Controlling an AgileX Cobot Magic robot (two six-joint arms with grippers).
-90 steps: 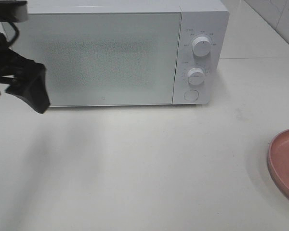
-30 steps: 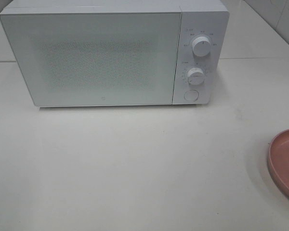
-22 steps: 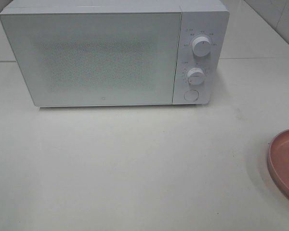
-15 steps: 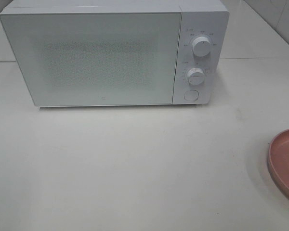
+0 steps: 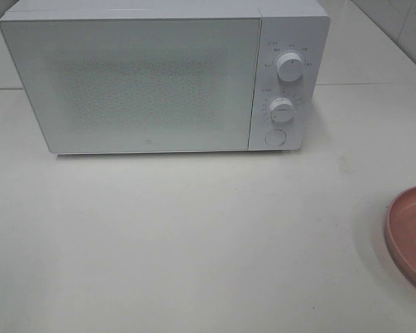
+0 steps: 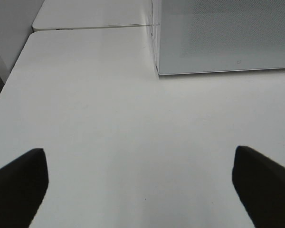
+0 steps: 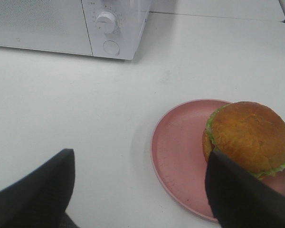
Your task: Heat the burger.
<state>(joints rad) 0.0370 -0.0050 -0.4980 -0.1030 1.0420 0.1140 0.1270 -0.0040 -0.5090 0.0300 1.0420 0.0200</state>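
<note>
The microwave [image 5: 165, 75] is a smooth white box with a flat, speckled door that is shut and two round knobs [image 5: 290, 66] down one side. It stands at the back of the pale, smooth worktop [image 5: 194, 243]. The burger [image 7: 249, 137] has a shiny golden-brown bun and frilly green lettuce. It sits on a round pink plate [image 7: 180, 152] with a low rim, near the right edge of the worktop. A big bare stretch of worktop lies in front of the microwave.

The left claw [image 6: 142, 190] is wide open over bare worktop and holds nothing. The right claw [image 7: 137, 190] is open wide too. One dark finger [image 7: 242, 199] looks close to the burger, but I cannot tell if it touches.
</note>
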